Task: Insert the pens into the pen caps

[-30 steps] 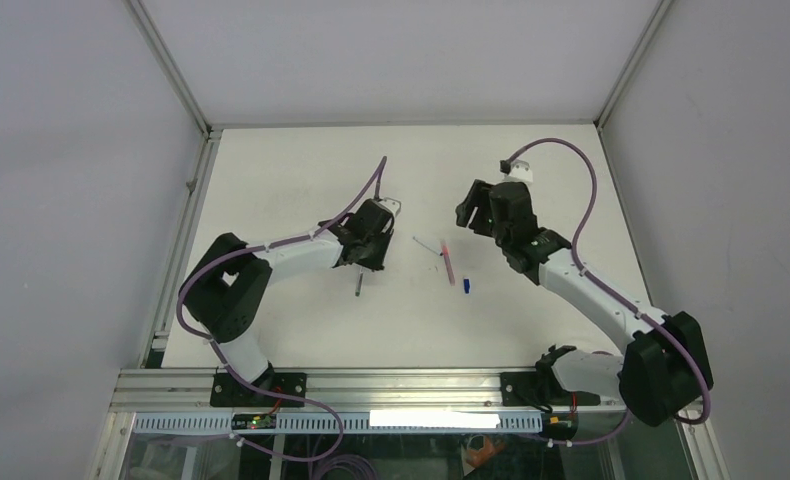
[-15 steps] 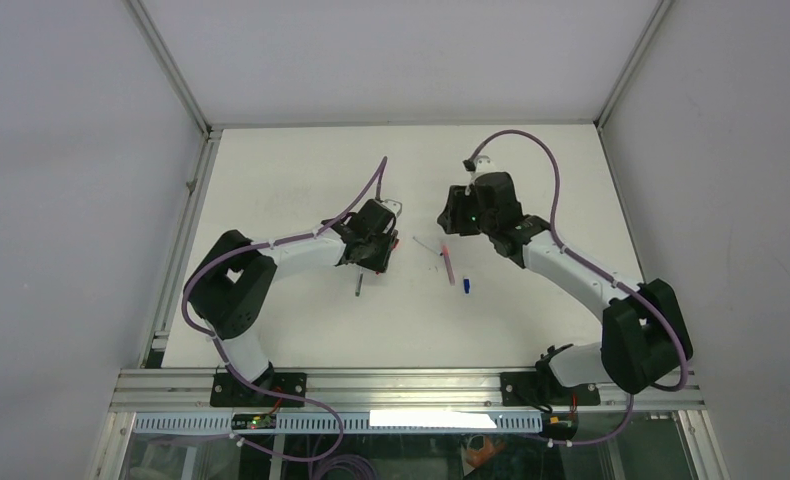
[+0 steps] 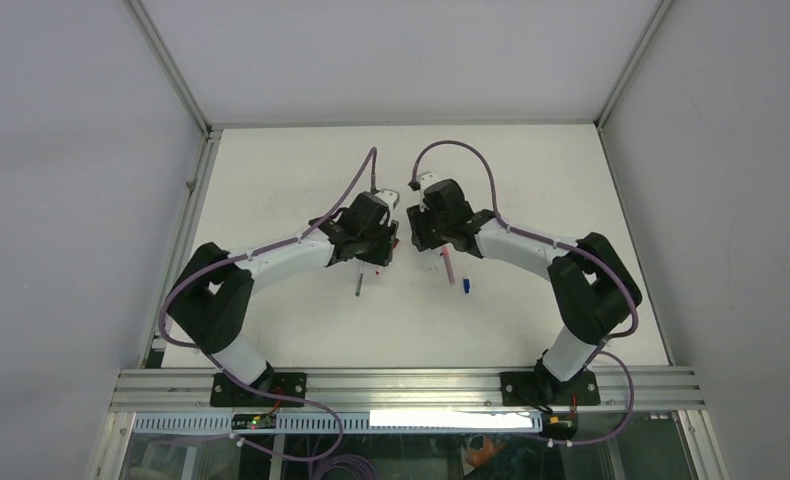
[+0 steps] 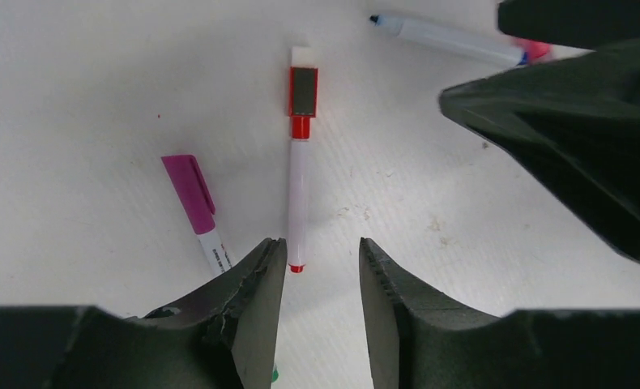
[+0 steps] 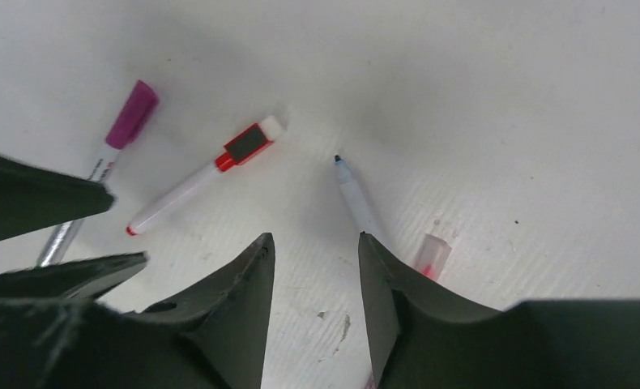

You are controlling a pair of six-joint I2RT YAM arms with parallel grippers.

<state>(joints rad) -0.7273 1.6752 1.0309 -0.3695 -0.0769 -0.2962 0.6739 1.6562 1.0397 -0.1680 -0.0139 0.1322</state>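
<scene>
Lower left of the left wrist view, the magenta-capped pen (image 4: 194,203) slips behind the left finger (image 4: 252,300). Upper right, the blue-tipped pen (image 4: 446,36) ends under a blurred black mass (image 4: 576,121) (a pink bit (image 4: 535,50) there is unreadable). From above, the blue cap (image 3: 466,286) is a speck.

Big swing from the right arm (image 3: 531,245): it comes in off the right side and folds up, so the right gripper (image 3: 421,228) now hangs just beside the left gripper (image 3: 373,232) mid-table. The thin white pen (image 5: 356,198) is now hidden under it from overhead. Left jaws spread wider, right jaws narrow a lot.
</scene>
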